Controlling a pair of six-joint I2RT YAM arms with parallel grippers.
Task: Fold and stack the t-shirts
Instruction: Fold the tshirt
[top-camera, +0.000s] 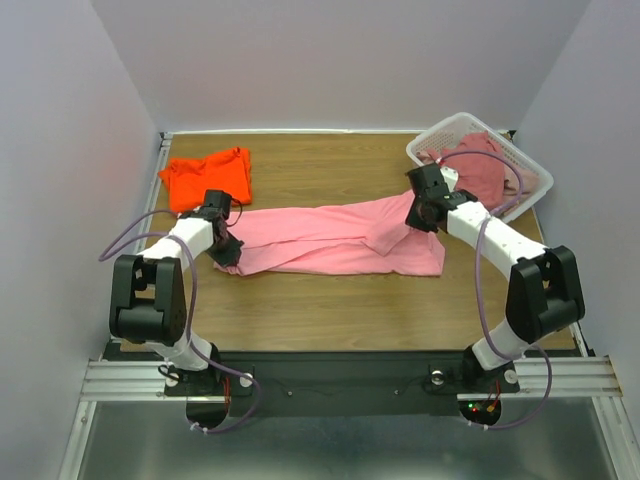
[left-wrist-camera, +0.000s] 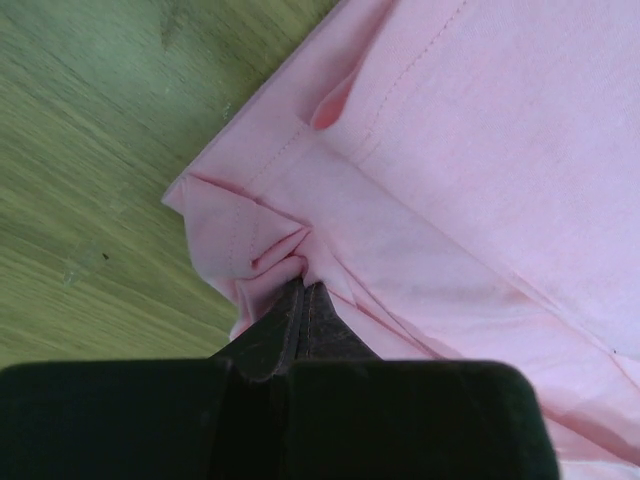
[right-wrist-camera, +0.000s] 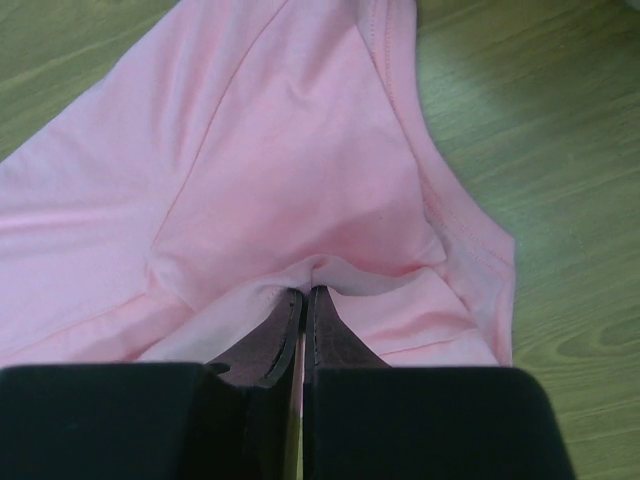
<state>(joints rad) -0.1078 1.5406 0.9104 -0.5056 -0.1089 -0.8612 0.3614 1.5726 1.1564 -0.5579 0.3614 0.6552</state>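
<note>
Behind the left end of the pink t-shirt (top-camera: 330, 240) lies the orange t-shirt (top-camera: 207, 177), probably the start of the stack. The left gripper (top-camera: 228, 252) is clamped on that end's bunched hem. The right gripper (top-camera: 418, 215) pinches fabric at the right end, holding the garment stretched, apparently for folding. Right of it, the basket (top-camera: 535, 170) holds more shirts (top-camera: 480, 165).

Readable marks: none in any view. The pink t-shirt (top-camera: 330, 240) shows plain cloth and stitched seams only. The orange t-shirt (top-camera: 208, 177) and the white slatted basket (top-camera: 428, 150) carry no lettering legible from above.
</note>
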